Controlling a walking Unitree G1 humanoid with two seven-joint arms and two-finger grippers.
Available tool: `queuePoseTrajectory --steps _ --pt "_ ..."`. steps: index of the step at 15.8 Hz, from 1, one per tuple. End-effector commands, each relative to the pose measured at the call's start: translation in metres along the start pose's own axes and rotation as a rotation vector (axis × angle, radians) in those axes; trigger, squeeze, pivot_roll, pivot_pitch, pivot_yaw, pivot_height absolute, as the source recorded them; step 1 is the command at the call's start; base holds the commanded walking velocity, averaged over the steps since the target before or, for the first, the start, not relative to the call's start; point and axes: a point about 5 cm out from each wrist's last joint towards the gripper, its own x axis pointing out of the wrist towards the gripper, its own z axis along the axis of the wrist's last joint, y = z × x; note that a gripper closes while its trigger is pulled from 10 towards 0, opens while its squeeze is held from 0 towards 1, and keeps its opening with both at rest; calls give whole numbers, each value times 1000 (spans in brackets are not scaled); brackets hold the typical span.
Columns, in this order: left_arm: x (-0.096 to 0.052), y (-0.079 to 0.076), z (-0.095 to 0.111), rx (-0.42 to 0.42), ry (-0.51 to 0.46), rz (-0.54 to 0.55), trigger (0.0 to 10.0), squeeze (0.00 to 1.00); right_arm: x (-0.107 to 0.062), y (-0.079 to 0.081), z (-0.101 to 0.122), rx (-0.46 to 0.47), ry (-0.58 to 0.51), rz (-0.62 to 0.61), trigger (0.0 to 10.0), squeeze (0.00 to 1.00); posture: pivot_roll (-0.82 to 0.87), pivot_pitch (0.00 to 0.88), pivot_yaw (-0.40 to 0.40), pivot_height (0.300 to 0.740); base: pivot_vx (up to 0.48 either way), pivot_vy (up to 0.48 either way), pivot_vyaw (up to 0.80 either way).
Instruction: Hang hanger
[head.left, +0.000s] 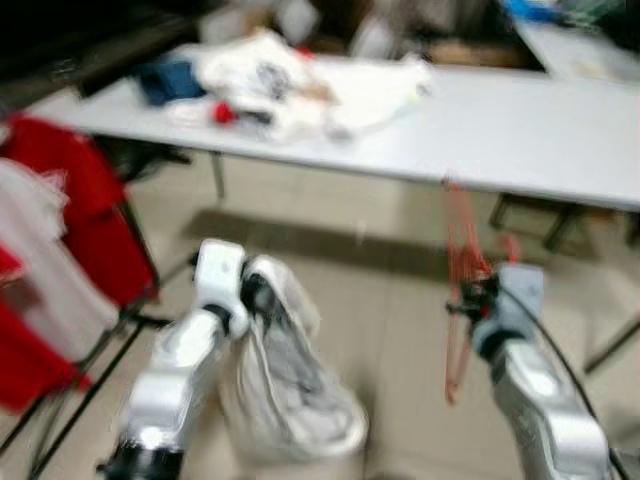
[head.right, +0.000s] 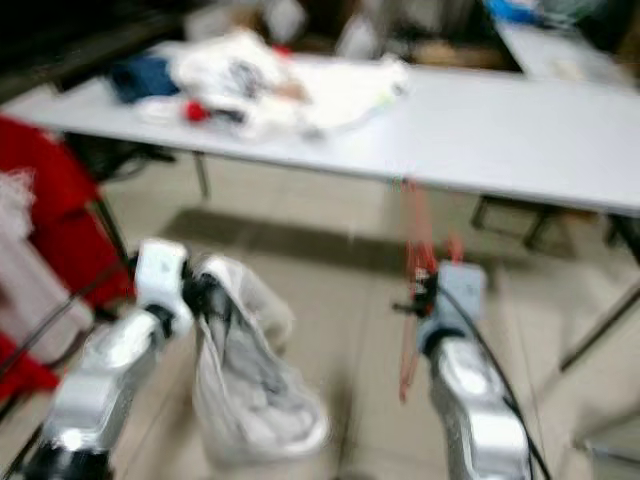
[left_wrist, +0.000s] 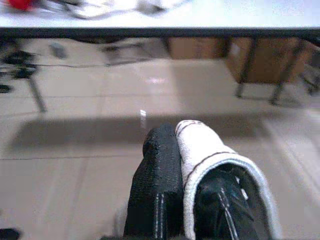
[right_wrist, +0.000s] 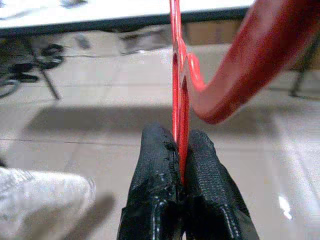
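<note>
Right pincer (right_wrist: 181, 150) clamps red hanger (right_wrist: 178, 95) upright between its fingers.

long white table (head.left: 520, 140), seemingly heaped clothes (head.left: 290, 85)

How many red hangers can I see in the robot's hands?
1. The red hanger is pinched in the right hand, in front of the long table. The left hand holds a white garment. Others may be hidden.

table (head.left: 500, 130) ahead, clothes pile (head.left: 300, 85) on it | rack (head.left: 60, 260) left | garment (head.left: 290, 390) left of hanger (head.left: 462, 270)
</note>
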Motion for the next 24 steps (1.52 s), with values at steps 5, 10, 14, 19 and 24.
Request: queuePoseTrajectory --steps 5,10,14,19,24 --pt "-3 10 11 8 -59 43 10000 0 1 15 9 -6 -13 64 10000 0 -77 0 -11 740 0 0 0" --pt "-6 9 11 11 -59 48 10000 0 3 17 6 -15 5 78 10000 0 -59 0 -18 740 0 -48 0" --pt "-4 10 14 24 -62 44 10000 0 3 18 6 -17 -1 70 10000 0 -59 0 -1 740 0 -249 -600" --pt "-4 7 11 16 -53 39 10000 0 -2 11 4 -19 3 46 10000 0 -81 0 10 740 0 -265 0" --pt "0 7 14 6 -76 57 10000 0 -3 7 8 -38 -5 31 10000 0 -93 0 7 740 0 -214 0"
